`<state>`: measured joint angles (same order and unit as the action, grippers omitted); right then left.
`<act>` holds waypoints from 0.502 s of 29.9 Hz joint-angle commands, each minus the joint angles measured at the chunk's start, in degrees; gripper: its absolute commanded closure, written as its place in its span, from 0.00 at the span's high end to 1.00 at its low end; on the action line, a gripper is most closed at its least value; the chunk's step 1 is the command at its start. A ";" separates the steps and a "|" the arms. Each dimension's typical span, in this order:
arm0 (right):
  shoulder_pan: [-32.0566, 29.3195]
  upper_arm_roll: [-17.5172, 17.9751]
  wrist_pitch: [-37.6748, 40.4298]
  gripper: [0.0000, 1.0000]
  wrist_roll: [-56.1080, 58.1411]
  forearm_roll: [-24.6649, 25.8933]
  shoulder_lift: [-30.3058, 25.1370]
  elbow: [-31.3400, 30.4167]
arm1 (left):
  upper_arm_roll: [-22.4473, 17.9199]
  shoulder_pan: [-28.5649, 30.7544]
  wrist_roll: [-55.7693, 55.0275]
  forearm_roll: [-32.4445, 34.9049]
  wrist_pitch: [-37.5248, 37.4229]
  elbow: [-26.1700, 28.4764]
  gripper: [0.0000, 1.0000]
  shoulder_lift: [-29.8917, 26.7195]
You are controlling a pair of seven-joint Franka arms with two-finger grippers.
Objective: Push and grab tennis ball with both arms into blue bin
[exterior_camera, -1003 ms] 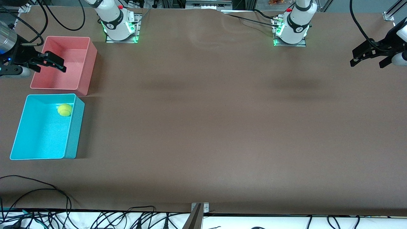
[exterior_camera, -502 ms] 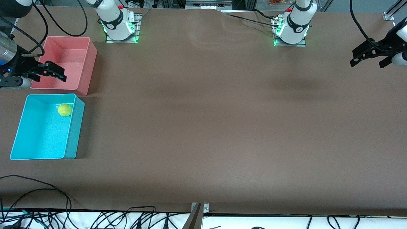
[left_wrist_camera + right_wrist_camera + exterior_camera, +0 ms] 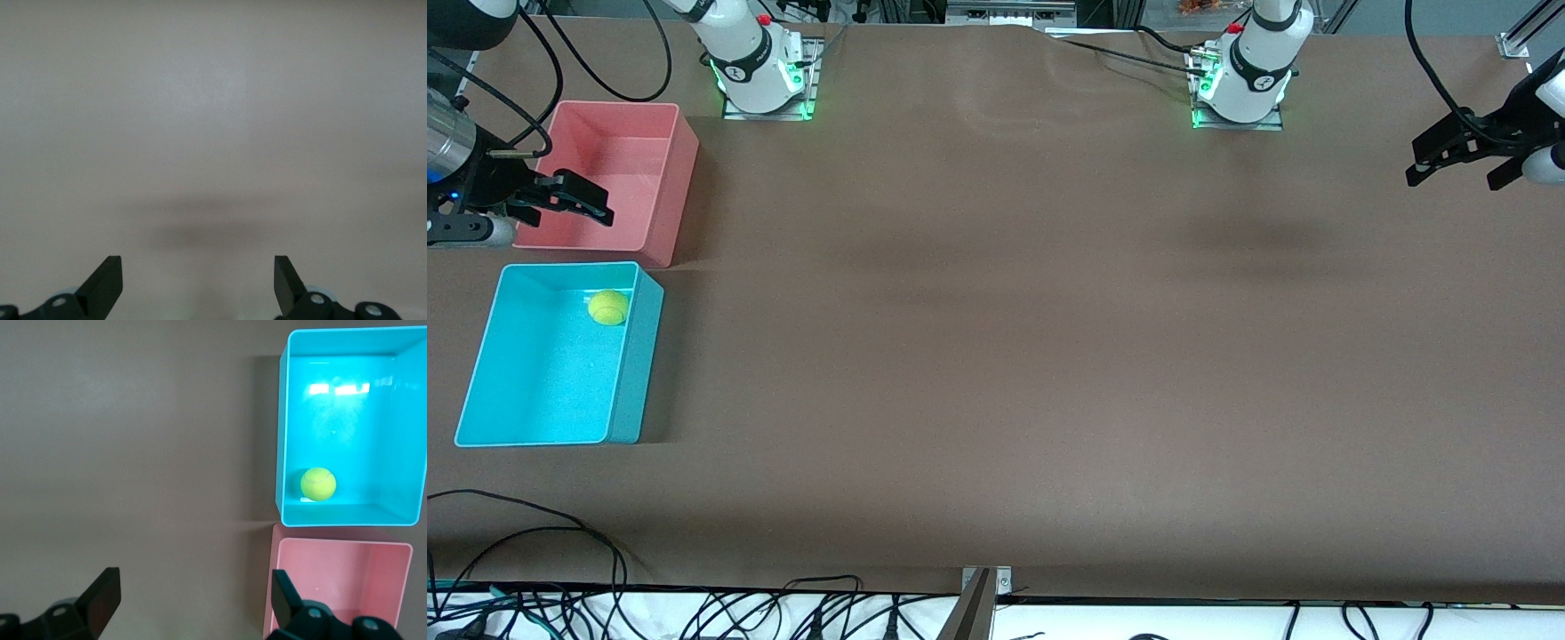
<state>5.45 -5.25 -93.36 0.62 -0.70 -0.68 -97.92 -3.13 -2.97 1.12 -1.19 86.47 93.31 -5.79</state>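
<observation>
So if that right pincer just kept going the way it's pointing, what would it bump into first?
Probably the pink bin: the open right pincer hangs above it and points down at it. Depth is hard to judge.

Pink bin [image 3: 660, 191] (empty) on brown table [image 3: 996, 356].

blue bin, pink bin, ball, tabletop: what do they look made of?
Blue bin: looks like moulded plastic, smooth and slightly glossy; light glints on its inside floor in the right wrist view.
Pink bin: same look, likely plastic.
Tennis ball, in the blue bin: matte, fuzzy yellow-green, probably felt.
Table: matte brown covering, rippled near the arm bases, so likely a sheet or fabric.
</observation>
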 commanded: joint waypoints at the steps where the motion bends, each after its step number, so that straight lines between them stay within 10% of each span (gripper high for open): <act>1: -0.27 -0.02 0.81 1.00 -0.53 -0.44 -0.03 0.19 | -0.03 0.24 -0.24 -0.48 -1.57 -2.34 1.00 1.13; 15: -0.53 -0.11 0.46 1.00 -0.35 -0.44 0.85 0.72 | -0.03 0.24 -0.24 -0.48 -1.57 -2.34 1.00 1.13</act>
<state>5.31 -5.42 -93.25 0.56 -0.70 -0.29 -97.97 -3.13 -2.97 1.12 -1.19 86.47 93.31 -5.79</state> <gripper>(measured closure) 0.000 0.000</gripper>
